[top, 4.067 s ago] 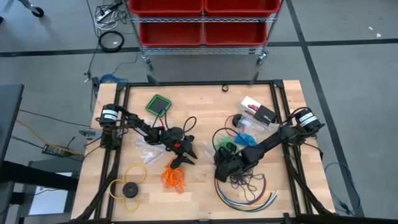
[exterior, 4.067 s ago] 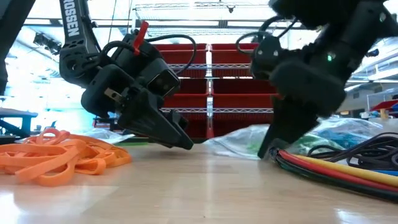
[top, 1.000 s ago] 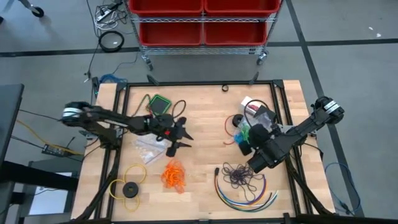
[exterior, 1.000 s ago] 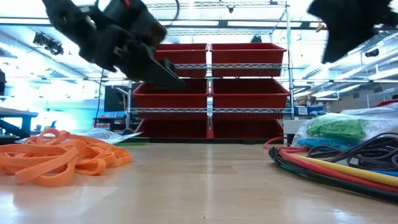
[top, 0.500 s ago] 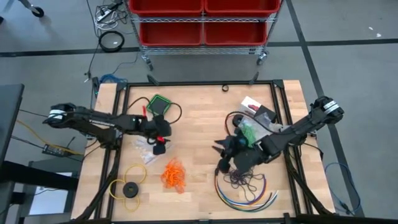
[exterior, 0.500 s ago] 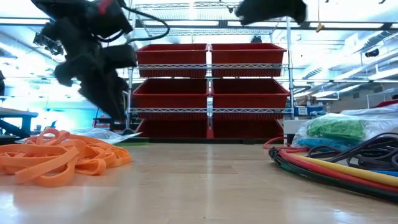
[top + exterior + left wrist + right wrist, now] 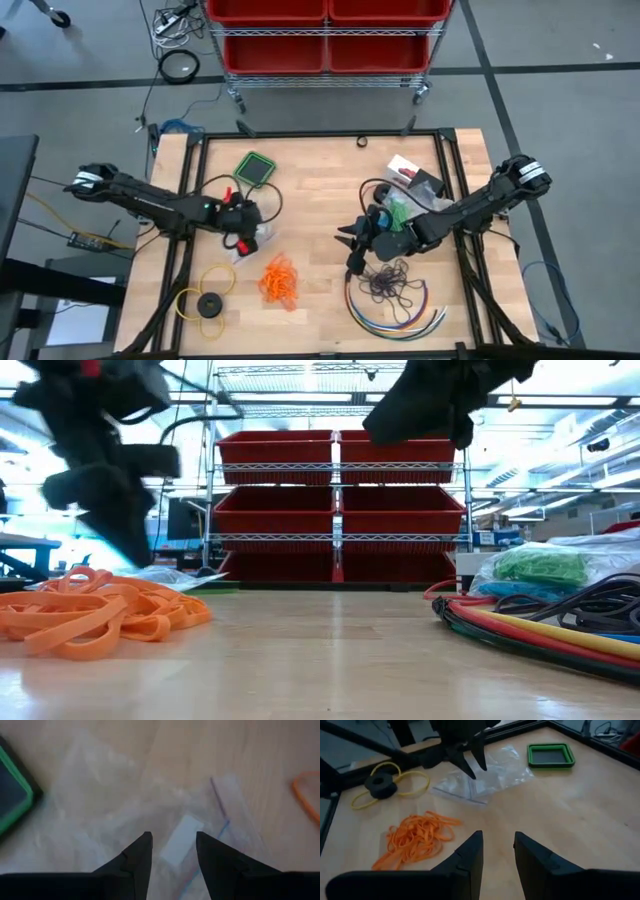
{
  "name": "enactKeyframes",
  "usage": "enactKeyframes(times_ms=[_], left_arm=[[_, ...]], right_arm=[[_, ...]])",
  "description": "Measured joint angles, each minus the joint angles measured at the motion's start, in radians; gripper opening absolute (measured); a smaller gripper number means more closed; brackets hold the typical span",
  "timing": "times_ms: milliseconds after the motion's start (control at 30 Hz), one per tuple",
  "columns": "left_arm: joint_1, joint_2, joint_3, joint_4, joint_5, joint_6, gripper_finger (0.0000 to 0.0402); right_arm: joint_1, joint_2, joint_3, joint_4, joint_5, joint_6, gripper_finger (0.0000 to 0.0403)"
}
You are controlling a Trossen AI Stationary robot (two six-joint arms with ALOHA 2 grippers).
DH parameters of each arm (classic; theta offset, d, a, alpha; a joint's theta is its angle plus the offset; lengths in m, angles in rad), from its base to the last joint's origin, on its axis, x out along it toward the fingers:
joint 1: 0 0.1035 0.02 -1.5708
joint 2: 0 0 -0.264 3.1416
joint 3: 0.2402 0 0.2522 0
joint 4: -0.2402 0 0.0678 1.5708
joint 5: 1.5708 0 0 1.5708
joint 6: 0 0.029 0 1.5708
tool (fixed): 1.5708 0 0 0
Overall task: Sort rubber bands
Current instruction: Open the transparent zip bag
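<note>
The left arm reached low across the table [image 7: 320, 165] from its left edge. Its left hand [image 7: 241, 243] pointed down over a clear plastic bag [image 7: 125, 815], just above it. Its two fingers [image 7: 137, 857] were spread apart with a gap between them, and nothing was in them. In the left wrist view, a white label on the bag showed through the gap. A green square tray [image 7: 255, 168] lay near the bag, toward the back of the table.

The right arm stretched in from the right edge toward the middle. The right hand [image 7: 352, 250] was up in the air and pointed toward the left side of the table. Its fingers [image 7: 465, 857] were also spread, and it held nothing.

The orange rubber bands [image 7: 279, 281] lay in a loose heap on the table, near the front, between the two hands. They sat just beside the clear bag. The green rubber bands [image 7: 400, 212] were in a bag on the right side, beside the right arm. Some blue ones [image 7: 520, 590] sat under the green ones there. The dark rubber bands [image 7: 388, 282] lay in a tangle near the front right, on top of some long coloured cables [image 7: 395, 312].

A yellow ring with a black disc [image 7: 208, 302] lay at the front left corner. Red bins [image 7: 338, 510] stood on a shelf behind the table.
</note>
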Motion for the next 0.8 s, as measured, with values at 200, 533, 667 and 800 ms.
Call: enactKeyframes(times_ms=[200, 533, 667, 800], left_arm=[[-0.036, -0.095, -0.152, 0.1, 0.002, -0.124, 0.016], [-0.031, -0.106, -0.302, 0.296, 0.021, -0.102, 0.0134], [-0.031, -0.105, -0.295, 0.321, 0.026, -0.05, 0.0061], [-0.031, -0.102, -0.249, 0.301, 0.039, 0.014, 0.001]], right_arm=[[0.0, 0.0, -0.015, 0.058, -0.009, -0.038, 0.01], [-0.024, 0.0, -0.016, 0.163, -0.014, -0.144, 0.01], [-0.04, 0.0, -0.016, 0.169, -0.043, -0.145, 0.01], [-0.04, 0.0, -0.016, 0.174, -0.048, -0.145, 0.01]])
